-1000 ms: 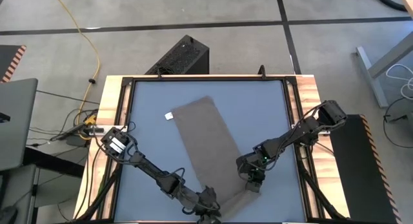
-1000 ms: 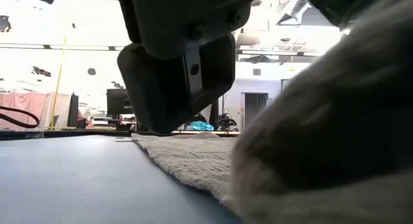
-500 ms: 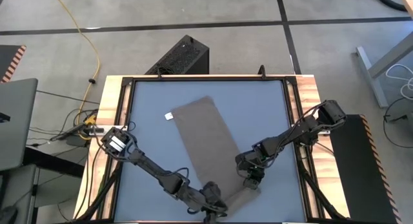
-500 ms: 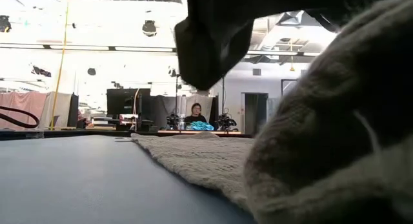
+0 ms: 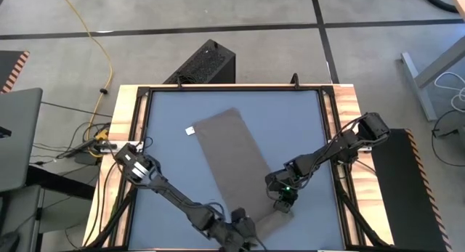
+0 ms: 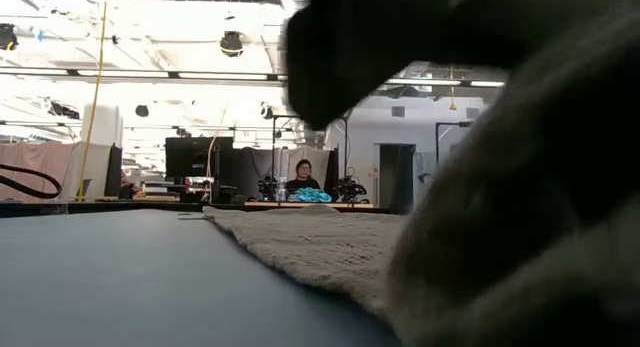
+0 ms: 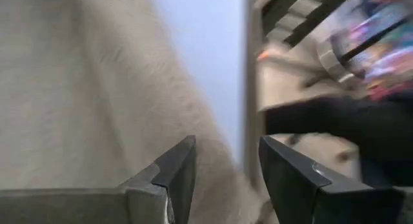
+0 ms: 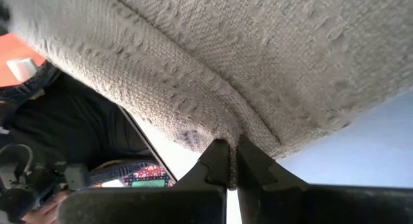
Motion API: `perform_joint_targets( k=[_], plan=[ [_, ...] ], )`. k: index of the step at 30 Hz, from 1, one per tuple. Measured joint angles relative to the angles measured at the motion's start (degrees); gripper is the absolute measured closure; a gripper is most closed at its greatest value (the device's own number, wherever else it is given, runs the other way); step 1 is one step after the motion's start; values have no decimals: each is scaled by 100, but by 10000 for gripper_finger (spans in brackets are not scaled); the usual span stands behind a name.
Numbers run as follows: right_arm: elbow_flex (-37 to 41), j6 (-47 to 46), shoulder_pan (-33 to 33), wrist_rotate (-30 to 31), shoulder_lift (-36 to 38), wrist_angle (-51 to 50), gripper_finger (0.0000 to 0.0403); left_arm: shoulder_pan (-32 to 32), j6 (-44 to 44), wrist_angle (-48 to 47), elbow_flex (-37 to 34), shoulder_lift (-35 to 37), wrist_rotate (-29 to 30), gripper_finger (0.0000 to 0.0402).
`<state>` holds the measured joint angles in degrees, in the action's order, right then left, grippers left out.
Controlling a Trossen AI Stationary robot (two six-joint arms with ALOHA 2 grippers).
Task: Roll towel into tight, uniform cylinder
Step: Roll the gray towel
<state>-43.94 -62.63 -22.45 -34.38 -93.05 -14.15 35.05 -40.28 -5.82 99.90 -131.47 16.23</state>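
1. Closest to me, my left gripper (image 5: 243,234) is low at the near edge of the counter (image 5: 167,157), right by the near end of the towel (image 5: 232,147). In its own view its two fingers (image 7: 174,175) stand apart, with towel showing behind them. I see nothing held between them, so it is released.
2. My right gripper (image 5: 285,202) is a bit farther in, at the right side of the towel's near end. Its fingers (image 8: 219,162) are clenched on a fold of the towel, and the cloth is pinched up into a ridge there.
3. From the low camera, the near end of the towel is bunched up and lifted. It fills the right side of that picture, with a dark arm part above it.
4. The rest of the towel lies flat on the blue-grey counter. It runs at a slant from the near end, up and to the left, toward the far side.
5. A small white tag (image 5: 190,131) sticks out at the far left corner of the towel.
6. Beyond the counter, a black box (image 5: 203,63) sits on the floor, and a yellow cable (image 5: 102,45) snakes past it.
7. Far back in the room, a person (image 6: 303,173) sits at a desk.
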Motion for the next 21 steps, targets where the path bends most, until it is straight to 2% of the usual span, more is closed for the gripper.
perform_joint_targets(
  k=[4, 5, 9, 13, 21],
  plan=[
    [9, 2, -2, 1, -1, -20, 373, 65, 74, -1485, 814, -186, 767, 245],
    [9, 2, -5, 1, -1, -21, 373, 76, 117, -1563, 955, -206, 861, 245],
    [9, 4, 6, 1, -1, -29, 373, 96, 137, -1725, 1232, -258, 727, 245],
    [9, 6, 4, 1, -1, -19, 373, 104, -123, -1905, 1214, -408, 512, 245],
    [9, 5, -1, -2, -1, -11, 373, 118, -394, -2091, 1217, -571, 514, 245]
  ],
)
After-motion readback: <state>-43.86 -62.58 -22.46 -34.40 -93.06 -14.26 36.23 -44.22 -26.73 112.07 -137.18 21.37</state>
